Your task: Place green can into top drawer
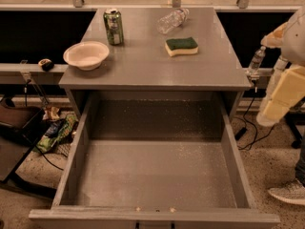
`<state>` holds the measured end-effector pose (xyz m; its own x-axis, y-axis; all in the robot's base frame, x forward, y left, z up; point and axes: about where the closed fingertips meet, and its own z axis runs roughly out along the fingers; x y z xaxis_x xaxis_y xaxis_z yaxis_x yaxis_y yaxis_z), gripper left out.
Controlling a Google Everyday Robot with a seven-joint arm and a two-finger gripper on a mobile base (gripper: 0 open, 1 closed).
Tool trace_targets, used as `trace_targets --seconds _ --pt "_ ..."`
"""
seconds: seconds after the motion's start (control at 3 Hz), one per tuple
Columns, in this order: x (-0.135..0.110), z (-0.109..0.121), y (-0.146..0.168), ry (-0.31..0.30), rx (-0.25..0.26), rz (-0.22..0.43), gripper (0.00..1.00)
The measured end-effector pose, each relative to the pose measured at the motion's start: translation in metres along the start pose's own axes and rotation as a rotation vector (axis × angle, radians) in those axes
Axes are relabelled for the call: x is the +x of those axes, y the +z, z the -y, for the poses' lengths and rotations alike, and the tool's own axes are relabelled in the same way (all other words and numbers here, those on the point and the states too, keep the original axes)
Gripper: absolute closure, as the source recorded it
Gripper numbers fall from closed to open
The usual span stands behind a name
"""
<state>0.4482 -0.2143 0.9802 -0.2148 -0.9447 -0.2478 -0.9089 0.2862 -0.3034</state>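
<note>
The green can (pixel 113 26) stands upright at the back left of the grey cabinet top (pixel 152 68). The top drawer (pixel 157 173) is pulled fully open below it, and its speckled floor holds nothing. My gripper (pixel 280 99) hangs at the right edge of the view, beside the cabinet's right side and higher than its top. It is far from the can and holds nothing that I can see.
A pale bowl (pixel 86 55) sits left of centre near the can. A green-and-yellow sponge (pixel 181 46) and a clear plastic bottle (pixel 171 20) lying on its side are at the back right. Bags and cables (pixel 55 132) lie on the floor at left, a shoe (pixel 290 192) at right.
</note>
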Motion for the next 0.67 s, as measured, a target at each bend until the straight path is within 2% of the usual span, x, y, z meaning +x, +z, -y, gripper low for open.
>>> trace_targets --seconds 0.33,0.67 --pt "-0.014 0.031 0.027 0.051 0.054 0.151 0.0" --pt "-0.036 0.074 0.068 0.139 0.073 0.386 0.0"
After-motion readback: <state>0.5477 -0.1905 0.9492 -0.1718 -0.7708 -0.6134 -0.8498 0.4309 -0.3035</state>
